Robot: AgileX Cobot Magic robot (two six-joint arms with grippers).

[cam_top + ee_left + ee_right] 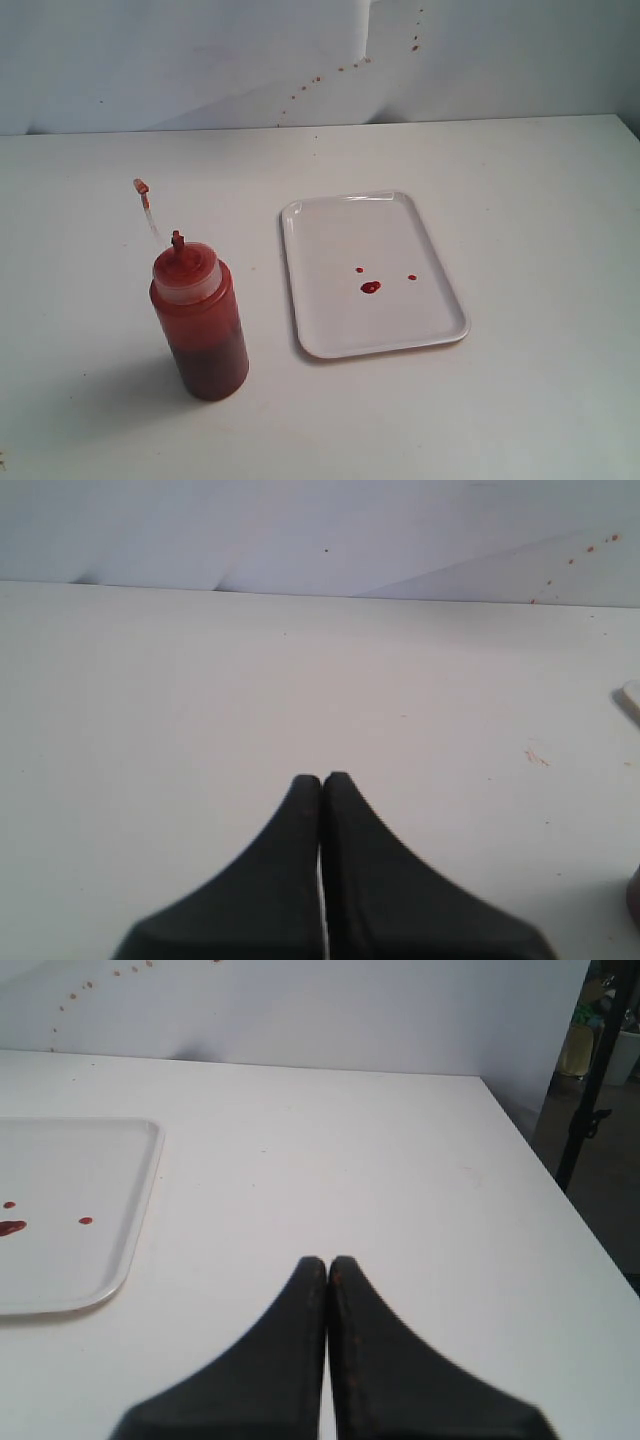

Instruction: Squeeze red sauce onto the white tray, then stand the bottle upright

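Note:
The bottle (202, 325) stands upright on the white table at the left, dark red, with its small cap (141, 186) dangling on a thin tether. The white tray (340, 330) lies flat to its right, carrying three small drops of red sauce (370, 287). The tray's corner (120, 1260) and the red sauce drops (12, 1226) also show in the right wrist view. My left gripper (322, 778) is shut and holds nothing, well above bare table. My right gripper (327, 1260) is shut too, empty, beside the tray. Neither gripper shows in the exterior view.
Faint reddish-brown specks (330, 75) dot the back wall. The table's side edge (560, 1190) drops off beyond my right gripper, with a dark stand (590, 1080) past it. A sliver of the tray's rim (632, 695) shows in the left wrist view.

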